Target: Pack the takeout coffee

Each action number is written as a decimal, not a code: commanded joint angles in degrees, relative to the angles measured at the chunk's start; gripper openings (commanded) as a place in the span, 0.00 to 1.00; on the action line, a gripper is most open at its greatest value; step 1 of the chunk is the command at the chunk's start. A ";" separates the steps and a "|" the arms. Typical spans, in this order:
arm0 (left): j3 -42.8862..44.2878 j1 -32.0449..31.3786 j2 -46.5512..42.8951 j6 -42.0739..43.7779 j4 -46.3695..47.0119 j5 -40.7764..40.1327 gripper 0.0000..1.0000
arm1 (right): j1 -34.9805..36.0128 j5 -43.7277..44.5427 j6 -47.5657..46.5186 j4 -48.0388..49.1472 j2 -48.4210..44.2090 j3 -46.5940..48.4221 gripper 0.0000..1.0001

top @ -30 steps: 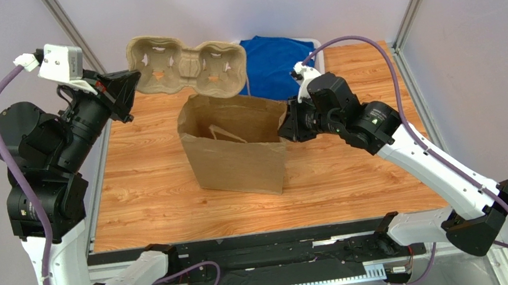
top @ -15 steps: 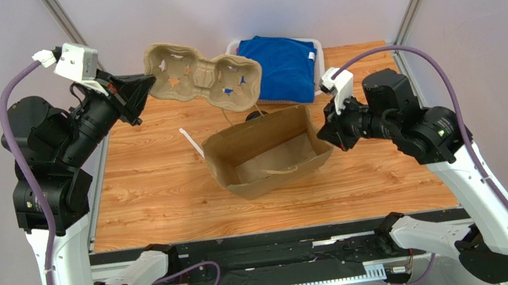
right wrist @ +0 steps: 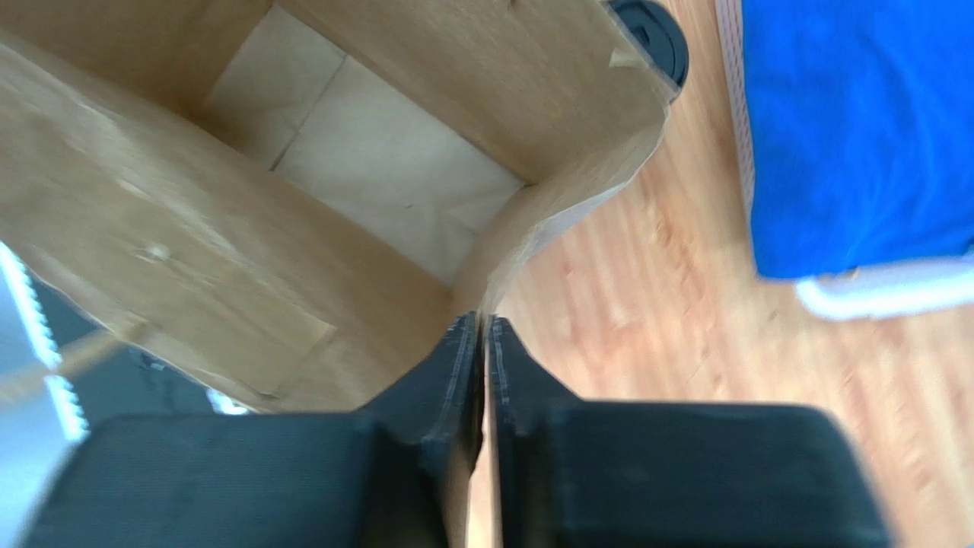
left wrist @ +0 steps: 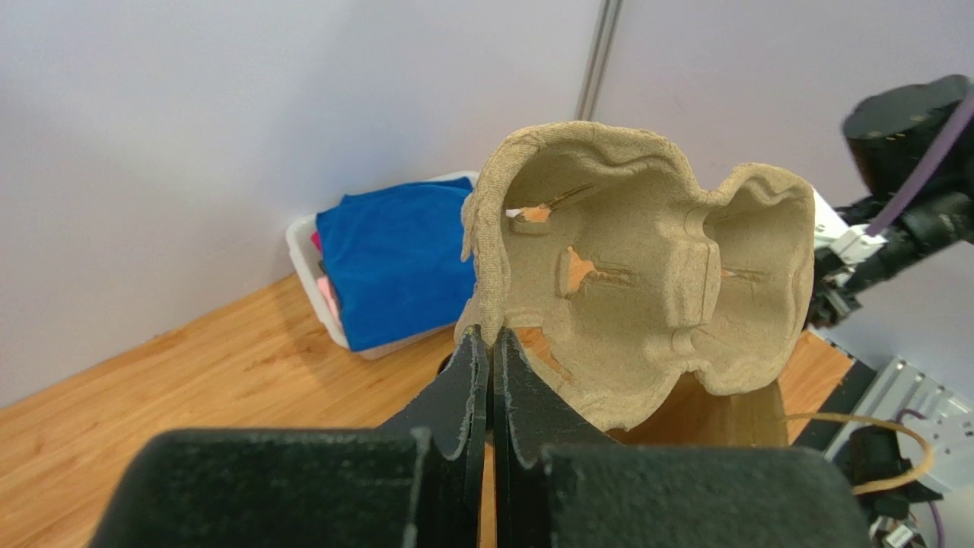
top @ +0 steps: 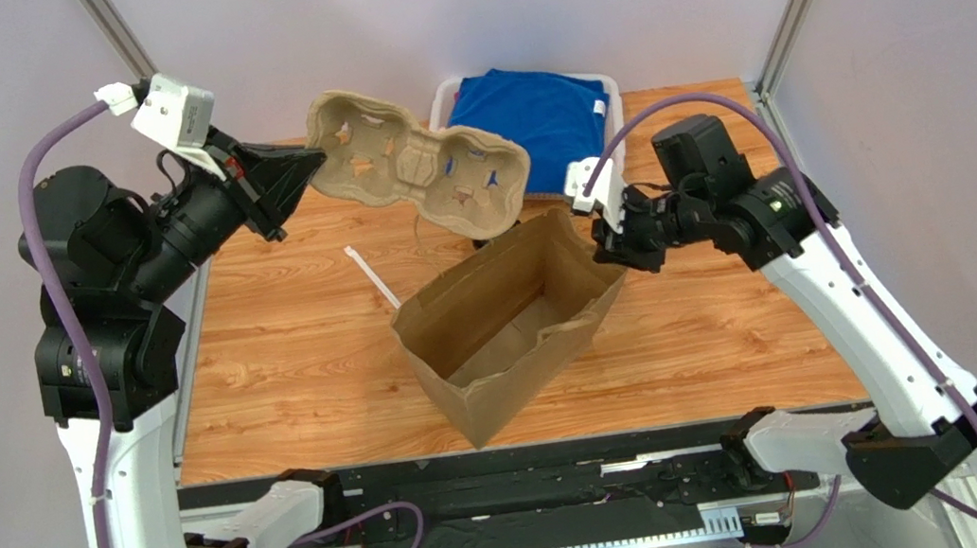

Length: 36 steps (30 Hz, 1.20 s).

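2 robot arms work over a wooden table (top: 289, 345). The left claw (left wrist: 492, 337), pinched shut on the rim of a tan moulded-pulp cup carrier (top: 423, 176), holds it aloft near a tilted, open brown paper bag (top: 500, 315). The right claw (right wrist: 482, 325) is barely open around a corner of the bag's rim. Of the takeout coffee (right wrist: 649, 29), only its round black lid shows, just beyond the bag's far wall and near a folded blue cloth (top: 530, 118).

Mostly hidden behind far wall of paper bag (right wrist: 172, 228), clipped by top edge: takeout coffee (right wrist: 654, 29), black lid only; cup body unseen.
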 commanded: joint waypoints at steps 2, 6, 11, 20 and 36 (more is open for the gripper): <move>2.64 0.39 0.80 -0.54 -0.03 4.60 0.00 | -0.47 -4.46 -15.30 0.20 4.31 4.92 0.26; 1.86 0.39 0.80 -0.54 -0.39 5.04 0.00 | -0.48 -2.97 -13.67 -0.96 6.34 6.86 0.47; 1.68 0.39 1.06 -0.72 -0.13 4.43 0.00 | -0.48 2.91 -2.34 7.22 4.59 5.19 0.67; 1.24 0.65 1.68 -1.07 1.19 3.29 0.00 | -0.47 3.64 13.59 5.03 5.99 10.81 1.00; 0.18 1.09 0.01 -0.02 0.05 3.99 0.00 | -0.56 3.64 16.63 2.75 8.98 6.77 0.38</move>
